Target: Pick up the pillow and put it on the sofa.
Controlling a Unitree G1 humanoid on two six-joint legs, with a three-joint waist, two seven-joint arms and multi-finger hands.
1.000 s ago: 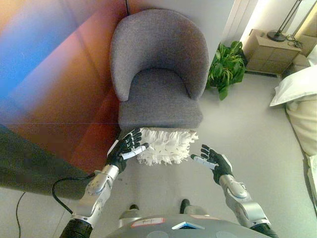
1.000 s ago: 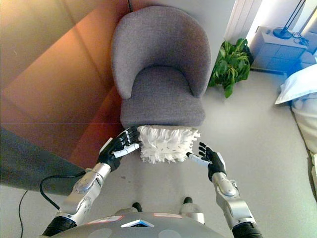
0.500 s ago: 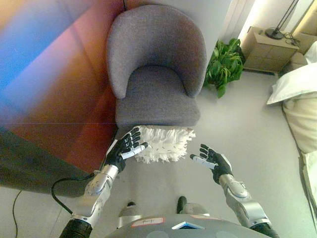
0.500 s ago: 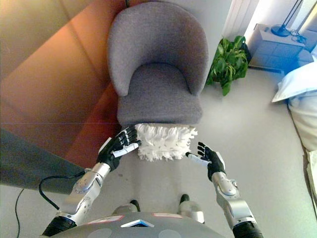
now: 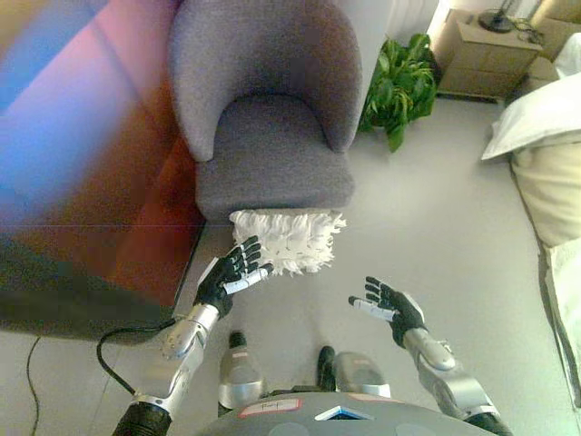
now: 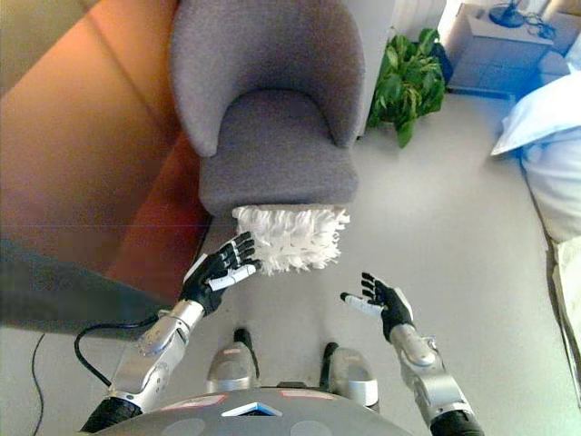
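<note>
A white shaggy pillow (image 5: 288, 239) lies on the floor against the front edge of the grey armchair (image 5: 263, 109); it also shows in the right eye view (image 6: 290, 238). My left hand (image 5: 229, 275) is open, its fingers spread, at the pillow's lower left corner. I cannot tell whether it touches the pillow. My right hand (image 5: 390, 305) is open with spread fingers, below and to the right of the pillow, clearly apart from it. Neither hand holds anything.
A green potted plant (image 5: 397, 84) stands right of the armchair. A wooden nightstand (image 5: 481, 54) is at the back right. A bed with white pillows (image 5: 545, 154) runs along the right edge. A wood-panelled wall (image 6: 82, 154) is on the left.
The whole picture has shifted, so the camera moved. My right hand is now farther from the pillow, lower and apart; my left hand stays at the pillow's left corner.
</note>
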